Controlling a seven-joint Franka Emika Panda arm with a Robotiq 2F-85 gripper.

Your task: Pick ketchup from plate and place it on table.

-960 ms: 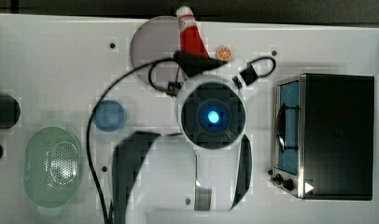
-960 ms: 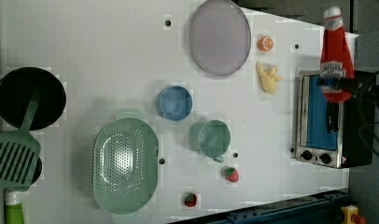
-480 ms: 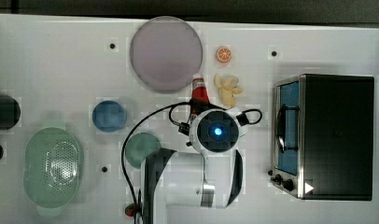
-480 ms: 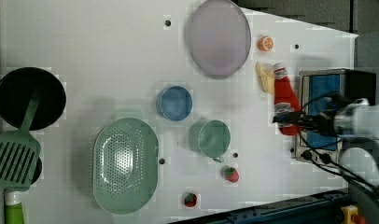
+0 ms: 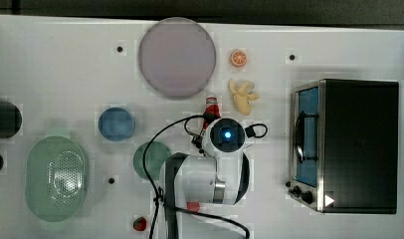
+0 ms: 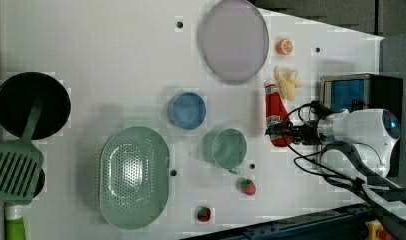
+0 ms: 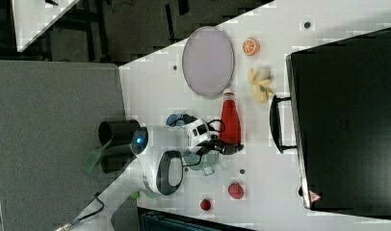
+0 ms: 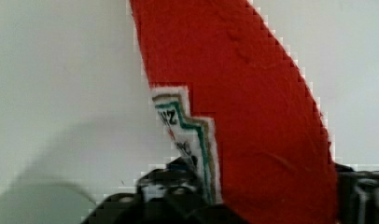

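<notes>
Left view: ketchup (image 6: 274, 114) off plate's (image 6: 234, 40) edge, beside banana (image 6: 287, 83).

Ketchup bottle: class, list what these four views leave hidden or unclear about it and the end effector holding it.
- Top view: the ketchup body is hidden under the arm; just the cap end shows.
- Wrist view: the bottle runs off the frame, so the cap is cut off; the label text is too blurred to read.
- Left view: whether the bottle rests on the table or hangs above it cannot be told.
- Right view: the end effector fingertips are too small to separate.
</notes>
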